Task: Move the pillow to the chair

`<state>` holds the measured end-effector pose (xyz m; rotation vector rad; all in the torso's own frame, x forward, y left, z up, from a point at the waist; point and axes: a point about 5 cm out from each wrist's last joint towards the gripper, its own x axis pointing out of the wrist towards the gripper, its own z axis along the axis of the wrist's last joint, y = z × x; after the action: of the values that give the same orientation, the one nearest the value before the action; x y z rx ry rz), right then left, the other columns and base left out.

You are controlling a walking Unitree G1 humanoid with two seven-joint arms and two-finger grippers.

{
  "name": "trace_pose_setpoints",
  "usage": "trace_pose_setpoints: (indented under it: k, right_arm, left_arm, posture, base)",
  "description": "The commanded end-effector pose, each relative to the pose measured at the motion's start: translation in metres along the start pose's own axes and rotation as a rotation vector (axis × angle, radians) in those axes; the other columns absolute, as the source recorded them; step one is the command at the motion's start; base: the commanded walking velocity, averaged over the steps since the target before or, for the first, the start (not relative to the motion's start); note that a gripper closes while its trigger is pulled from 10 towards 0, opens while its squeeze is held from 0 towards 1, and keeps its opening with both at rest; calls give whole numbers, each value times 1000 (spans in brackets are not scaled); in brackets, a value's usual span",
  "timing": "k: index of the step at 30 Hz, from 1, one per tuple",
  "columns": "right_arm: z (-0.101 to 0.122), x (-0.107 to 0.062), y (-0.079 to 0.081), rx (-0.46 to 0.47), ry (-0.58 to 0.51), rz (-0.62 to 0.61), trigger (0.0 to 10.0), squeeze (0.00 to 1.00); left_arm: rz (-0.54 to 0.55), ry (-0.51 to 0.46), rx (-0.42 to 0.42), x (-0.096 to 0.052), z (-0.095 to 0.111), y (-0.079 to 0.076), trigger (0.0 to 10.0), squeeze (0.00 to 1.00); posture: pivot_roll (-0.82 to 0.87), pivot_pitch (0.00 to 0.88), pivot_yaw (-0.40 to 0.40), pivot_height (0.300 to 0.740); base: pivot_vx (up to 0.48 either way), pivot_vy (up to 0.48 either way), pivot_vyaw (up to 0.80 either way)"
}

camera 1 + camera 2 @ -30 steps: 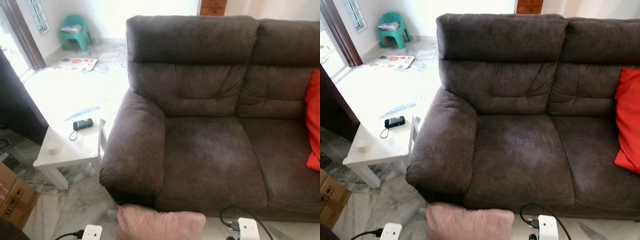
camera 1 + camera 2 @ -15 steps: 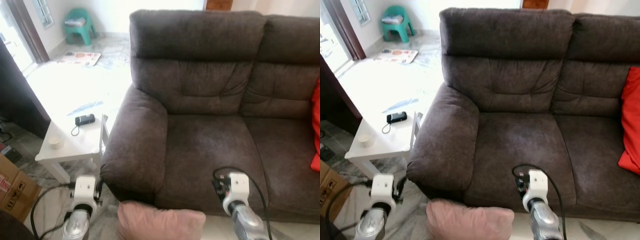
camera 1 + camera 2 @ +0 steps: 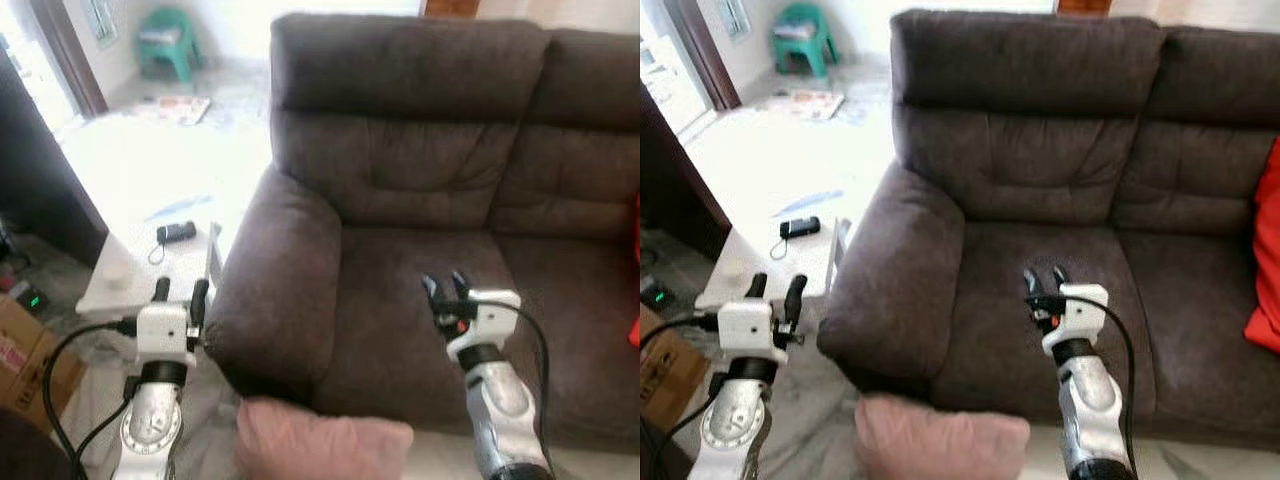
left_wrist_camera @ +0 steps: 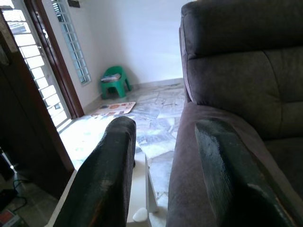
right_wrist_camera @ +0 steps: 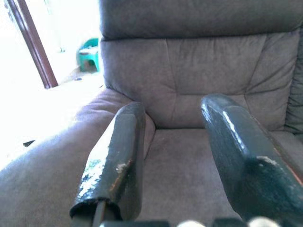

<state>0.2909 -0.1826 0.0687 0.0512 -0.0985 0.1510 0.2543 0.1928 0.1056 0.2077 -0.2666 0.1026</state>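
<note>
Home living rm, judging by dark brown fabric sofa [image 3: 430,200], small white side table [image 3: 150,265] w/ small black strapped device on it, marble-tile floor [image 3: 810,400], green plastic kid's chair [image 3: 172,40] near door.

Head eyes look down; wrists face sofa [image 3: 420,200] close.

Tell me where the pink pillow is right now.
The pink pillow sits at the bottom centre of the eye views, just in front of the brown sofa, below its left armrest and between the two raised arms.
</note>
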Motion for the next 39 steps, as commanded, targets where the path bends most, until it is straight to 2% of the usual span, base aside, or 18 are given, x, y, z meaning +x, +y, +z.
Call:
trace_pose_setpoints:
  k: [1,7,13,16,19,24,29,39]
  right_arm:
    - [-4,-1,5,-19,19,39,10000,0]
    - [11,6,2,-1,-16,0,10000,0]
    - [10,7,6,10,-12,3,10000,0]
    - [8,6,11,18,-1,27,10000,0]
    - [6,6,19,-19,19,111,10000,0]
    - [7,9,20,-65,35,180,10000,0]
    - [9,12,16,-59,26,146,10000,0]
    - [13,17,22,-29,5,122,10000,0]
  left_arm:
    - [5,14,-1,-2,1,-1,10000,0]
    - [10,43,-1,-2,2,3,10000,0]
    - [-18,46,-18,2,4,-3,10000,0]
    - [-36,58,-23,4,3,-5,10000,0]
    - [-71,64,-22,6,3,-10,10000,0]
    - [-91,72,-10,7,2,-11,10000,0]
    - [-84,79,-7,8,2,-9,10000,0]
    - [-74,78,-11,12,3,-8,10000,0]
  posture:
    - [52,0,0,740]
    - [50,0,-3,740]
    - [50,0,-3,740]
    - [50,0,-4,740]
    - [53,0,-10,740]
    - [56,0,-13,740]
    - [62,6,-9,740]
    - [64,21,-7,740]
  base:
    - [0,0,0]
    - [0,0,0]
    - [0,0,0]
    - [0,0,0]
    - [0,0,0]
    - [0,0,0]
    - [0,0,0]
    - [0,0,0]
